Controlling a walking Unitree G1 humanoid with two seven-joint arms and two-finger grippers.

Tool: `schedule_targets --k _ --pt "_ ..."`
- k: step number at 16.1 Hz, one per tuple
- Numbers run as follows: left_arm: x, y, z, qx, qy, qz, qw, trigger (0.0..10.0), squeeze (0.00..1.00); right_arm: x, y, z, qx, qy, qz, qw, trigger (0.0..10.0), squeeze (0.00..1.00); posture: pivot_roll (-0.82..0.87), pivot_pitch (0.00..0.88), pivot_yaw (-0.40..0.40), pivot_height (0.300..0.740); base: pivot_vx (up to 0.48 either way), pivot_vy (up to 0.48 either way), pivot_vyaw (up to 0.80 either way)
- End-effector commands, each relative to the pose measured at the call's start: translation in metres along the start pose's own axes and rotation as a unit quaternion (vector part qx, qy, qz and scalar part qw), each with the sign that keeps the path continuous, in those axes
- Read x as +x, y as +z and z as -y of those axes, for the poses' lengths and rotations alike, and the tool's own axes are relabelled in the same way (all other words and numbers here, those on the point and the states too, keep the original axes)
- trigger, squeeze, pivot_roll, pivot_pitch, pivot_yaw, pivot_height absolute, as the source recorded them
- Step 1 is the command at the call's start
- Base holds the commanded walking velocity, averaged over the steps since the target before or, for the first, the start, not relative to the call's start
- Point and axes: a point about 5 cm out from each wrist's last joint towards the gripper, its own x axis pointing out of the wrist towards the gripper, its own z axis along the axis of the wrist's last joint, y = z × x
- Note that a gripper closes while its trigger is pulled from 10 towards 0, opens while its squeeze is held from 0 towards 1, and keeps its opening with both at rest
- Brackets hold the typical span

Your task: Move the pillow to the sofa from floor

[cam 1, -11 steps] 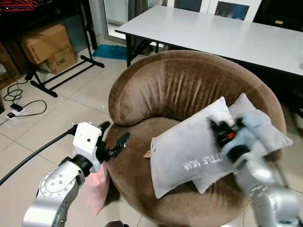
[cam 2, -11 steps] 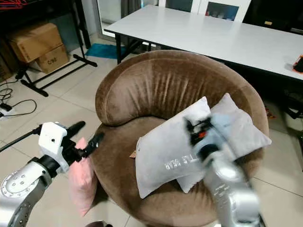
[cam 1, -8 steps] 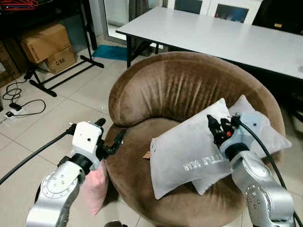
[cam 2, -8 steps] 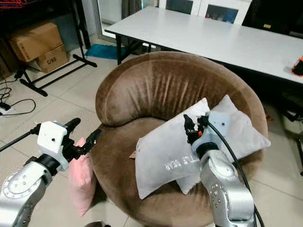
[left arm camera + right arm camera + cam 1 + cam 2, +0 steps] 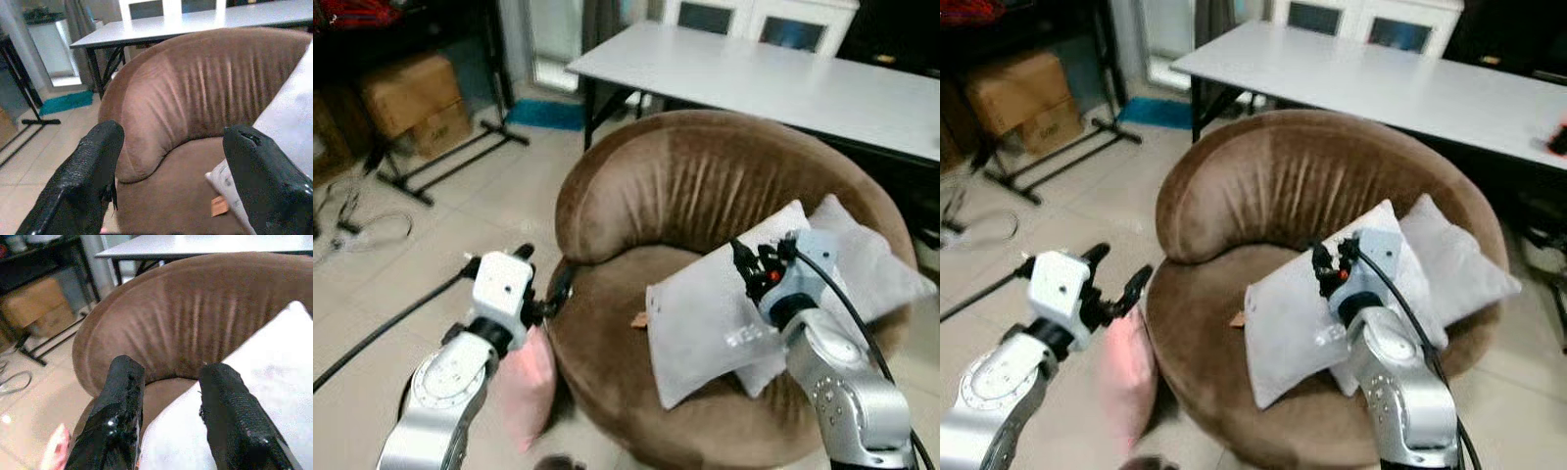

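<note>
A pink pillow (image 5: 527,387) stands on the floor, leaning against the left side of the round brown sofa (image 5: 675,186). My left gripper (image 5: 548,289) hovers just above the pink pillow at the sofa's left rim, open and holding nothing; in the left wrist view its fingers (image 5: 93,161) frame the sofa back. Over the front grey pillow (image 5: 705,313) on the seat, my right gripper (image 5: 749,262) is open and empty. The right wrist view shows the right gripper (image 5: 171,374) and a corner of the pink pillow (image 5: 56,450).
A second grey pillow (image 5: 867,264) lies behind the first on the sofa. A white table (image 5: 783,73) stands behind the sofa. Cardboard boxes (image 5: 406,93), a black rack's legs (image 5: 450,162) and cables (image 5: 357,220) are at the left on the tiled floor.
The camera has shifted, so the whole scene sits further right. My right gripper has settled from a blurred swing and edged left over the grey pillow. The left gripper has moved too.
</note>
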Motion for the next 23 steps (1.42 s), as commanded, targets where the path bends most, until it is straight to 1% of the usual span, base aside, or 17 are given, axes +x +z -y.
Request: schedule_targets --k 1,7,8,9,10,11,13,14,17,20,23 --pt "0.000 0.000 -0.005 0.009 0.008 -0.003 1.000 10.0 0.00 0.002 0.003 -0.005 0.005 0.009 0.008 1.000 10.0 0.00 0.04 0.000 -0.043 0.740 0.000 0.390 0.00" --pt "0.003 0.000 -0.006 0.013 0.006 -0.003 1.000 10.0 0.00 0.005 0.000 -0.009 0.006 0.016 0.005 1.000 10.0 0.00 0.04 0.000 -0.039 0.740 0.000 0.391 0.00" --pt "0.003 0.001 -0.006 0.006 0.009 0.007 1.000 10.0 0.00 0.005 -0.001 -0.009 0.008 0.017 0.002 1.000 10.0 0.00 0.04 0.000 -0.039 0.740 0.000 0.000 0.00" --pt "0.002 0.002 -0.008 -0.003 0.016 0.007 1.000 10.0 0.00 0.005 -0.002 -0.010 0.009 0.021 0.000 1.000 10.0 0.00 0.04 0.000 -0.042 0.740 0.000 0.000 0.00" --pt "0.002 0.000 -0.009 0.004 0.017 -0.002 1.000 10.0 0.00 0.005 -0.002 -0.012 0.003 0.029 -0.002 1.000 10.0 0.00 0.04 0.000 -0.042 0.740 0.000 0.000 0.00" --pt "0.002 -0.001 -0.010 0.008 0.017 -0.006 1.000 10.0 0.00 0.005 -0.003 -0.015 -0.010 0.046 -0.006 0.999 10.0 0.00 0.04 0.000 -0.044 0.740 0.000 0.000 0.54" --pt "0.001 0.000 -0.010 0.000 0.015 0.001 1.000 10.0 0.00 0.005 -0.005 -0.019 -0.021 0.061 -0.011 0.998 10.0 0.00 0.04 0.000 -0.046 0.740 0.000 0.000 0.80" --pt "0.001 0.000 -0.010 0.000 0.015 0.001 1.000 10.0 0.00 0.005 -0.005 -0.020 -0.022 0.063 -0.012 0.998 10.0 0.00 0.04 0.000 -0.046 0.740 0.000 0.000 0.80" --pt "0.000 -0.001 -0.010 -0.002 0.013 0.000 1.000 10.0 0.00 0.005 -0.007 -0.021 -0.023 0.070 -0.017 0.997 10.0 0.00 0.04 0.000 -0.047 0.740 0.299 0.000 0.80" --pt "-0.001 -0.001 -0.010 -0.002 0.011 -0.001 1.000 10.0 0.00 0.004 -0.008 -0.022 -0.024 0.072 -0.019 0.997 10.0 0.00 0.05 0.000 -0.047 0.740 0.310 0.000 0.80" --pt "-0.002 -0.002 -0.010 0.004 0.005 -0.005 1.000 10.0 0.00 0.004 -0.009 -0.018 -0.044 0.054 -0.019 0.997 10.0 0.00 0.05 0.000 -0.047 0.740 0.304 0.000 0.70"
